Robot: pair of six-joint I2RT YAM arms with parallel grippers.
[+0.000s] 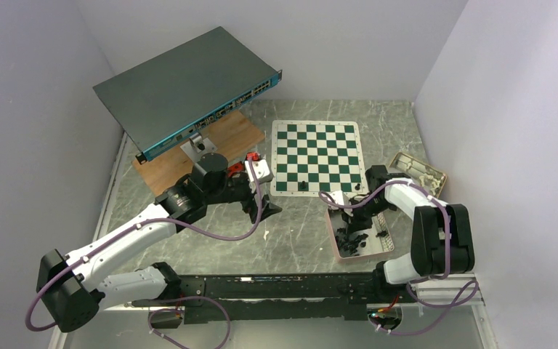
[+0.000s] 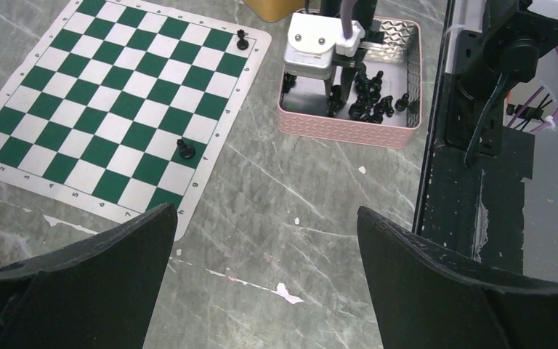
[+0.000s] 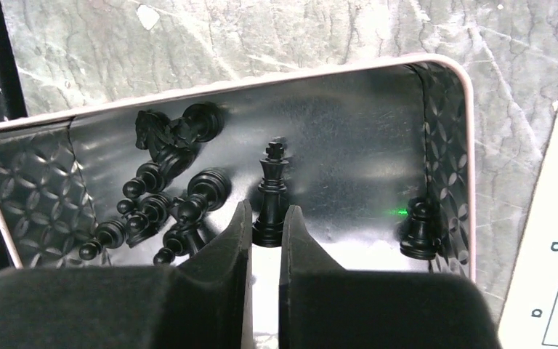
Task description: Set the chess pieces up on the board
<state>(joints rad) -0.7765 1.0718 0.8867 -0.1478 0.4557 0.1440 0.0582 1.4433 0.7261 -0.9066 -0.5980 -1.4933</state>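
Observation:
The green and white board [image 1: 317, 155] lies at the back centre, and two black chess pieces stand on its near edge [image 1: 303, 185] [image 1: 356, 187]. They also show in the left wrist view [image 2: 185, 149] [image 2: 242, 40]. My right gripper [image 3: 267, 218] is down in the pink-rimmed tray [image 3: 436, 62], shut on the base of a black king [image 3: 274, 182] lying on its side. Several black pieces [image 3: 167, 207] lie in a heap at the tray's left, and one pawn [image 3: 418, 229] lies at its right. My left gripper [image 2: 265, 218] is open and empty above bare table, near the board's corner.
A tilted grey network switch [image 1: 189, 87] stands on a mount over a wooden plank [image 1: 211, 145] at the back left. A beige tray of pale pieces [image 1: 418, 169] sits at the right by the wall. The pink-rimmed tray [image 1: 338, 243] lies just in front of the board's right corner.

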